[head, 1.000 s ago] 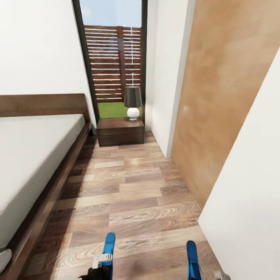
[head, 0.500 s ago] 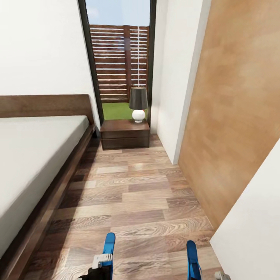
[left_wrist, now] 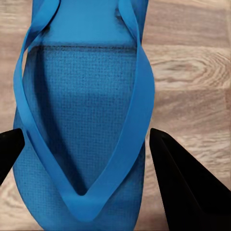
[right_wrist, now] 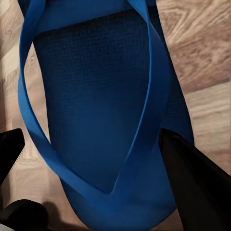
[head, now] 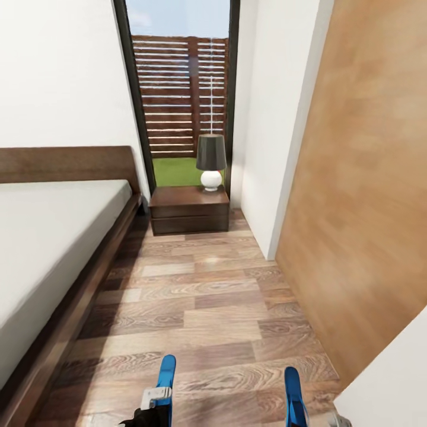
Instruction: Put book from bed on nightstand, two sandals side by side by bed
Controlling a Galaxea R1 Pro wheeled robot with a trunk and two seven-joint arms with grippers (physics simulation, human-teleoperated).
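Each gripper is clamped on one blue sandal: left sandal at 6 o'clock, right sandal at 5. The bed lies at 9, nightstand at 12. A loose pinch could let one slip while rolling.

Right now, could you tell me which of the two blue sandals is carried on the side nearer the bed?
The left-hand sandal, at the left gripper, is nearer the bed. The other sandal hangs on the side toward the wooden wall panel.

Head view high, facing down aisle; wrist views close above sandals; shared: wood floor.
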